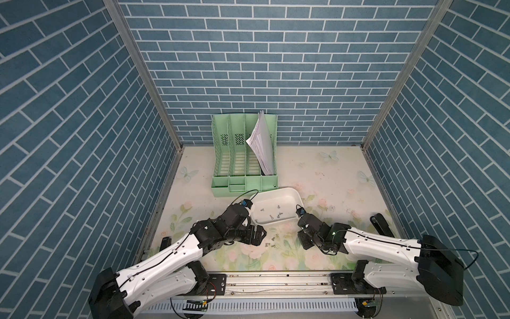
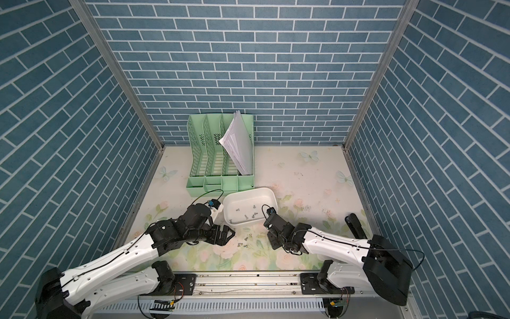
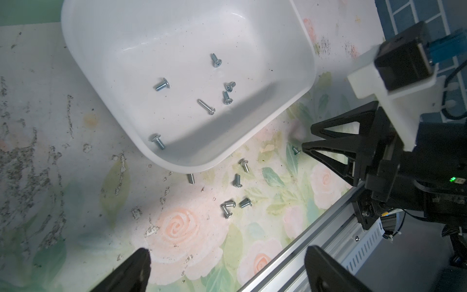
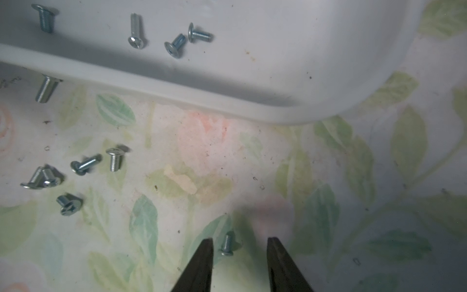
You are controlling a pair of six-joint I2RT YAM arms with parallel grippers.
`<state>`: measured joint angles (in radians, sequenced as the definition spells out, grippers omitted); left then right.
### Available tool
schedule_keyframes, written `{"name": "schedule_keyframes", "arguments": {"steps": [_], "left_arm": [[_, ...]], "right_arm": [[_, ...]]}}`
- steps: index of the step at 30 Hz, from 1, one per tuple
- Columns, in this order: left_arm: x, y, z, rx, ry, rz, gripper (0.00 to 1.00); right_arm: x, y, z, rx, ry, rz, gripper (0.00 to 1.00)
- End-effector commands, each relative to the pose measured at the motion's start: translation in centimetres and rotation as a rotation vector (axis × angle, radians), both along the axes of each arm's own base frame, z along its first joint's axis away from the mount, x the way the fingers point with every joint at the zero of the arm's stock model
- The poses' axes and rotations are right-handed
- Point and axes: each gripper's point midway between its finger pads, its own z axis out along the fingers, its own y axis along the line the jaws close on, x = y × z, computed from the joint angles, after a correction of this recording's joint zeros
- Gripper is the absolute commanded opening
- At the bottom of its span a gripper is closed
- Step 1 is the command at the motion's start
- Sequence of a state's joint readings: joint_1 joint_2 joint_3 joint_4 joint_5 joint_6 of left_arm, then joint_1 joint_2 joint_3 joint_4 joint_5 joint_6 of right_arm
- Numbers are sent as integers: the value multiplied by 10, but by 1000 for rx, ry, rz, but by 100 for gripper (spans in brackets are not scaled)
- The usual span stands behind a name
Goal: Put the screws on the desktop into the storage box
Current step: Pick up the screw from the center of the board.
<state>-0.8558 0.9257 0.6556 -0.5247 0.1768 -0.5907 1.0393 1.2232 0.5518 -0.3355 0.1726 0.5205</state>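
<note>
The white storage box (image 1: 284, 201) sits mid-desktop (image 1: 317, 171) with several screws (image 3: 214, 60) on its floor. More screws (image 3: 235, 202) lie loose on the floral print just in front of it, also seen in the right wrist view as a cluster of screws (image 4: 75, 172). One screw (image 3: 190, 178) pokes out from under the box rim (image 4: 177, 91). My right gripper (image 4: 240, 241) stands open low over the desktop, and a single screw (image 4: 227, 244) lies between its fingers, nearer one finger. My left gripper (image 3: 227, 250) is wide open and holds nothing, left of the loose screws (image 1: 271, 244).
A mint-green file organiser (image 1: 244, 165) holding papers (image 1: 262, 143) stands behind the box against the back wall. Blue brick walls close in three sides. An aluminium rail (image 1: 276, 279) runs along the front edge. A black part (image 1: 380, 223) lies at the right.
</note>
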Motion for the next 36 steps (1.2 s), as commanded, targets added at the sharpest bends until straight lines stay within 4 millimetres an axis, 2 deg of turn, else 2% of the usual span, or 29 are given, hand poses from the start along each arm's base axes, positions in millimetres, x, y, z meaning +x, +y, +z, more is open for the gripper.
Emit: {"name": "schedule_keyframes", "arguments": {"steps": [1, 16, 25, 30, 36], "left_arm": [[0, 4, -3, 12, -6, 4, 100], [0, 5, -1, 14, -11, 4, 100], [0, 4, 1, 8, -12, 2, 100], [1, 4, 3, 11, -16, 3, 100], [2, 4, 4, 15, -19, -1, 100]], "right_arm": [[-4, 7, -8, 22, 29, -10, 39], [-23, -4, -33, -51, 83, -21, 35], [-23, -12, -37, -100, 81, -28, 25], [-22, -11, -34, -92, 76, -26, 20], [-18, -8, -19, -76, 47, -22, 15]]}}
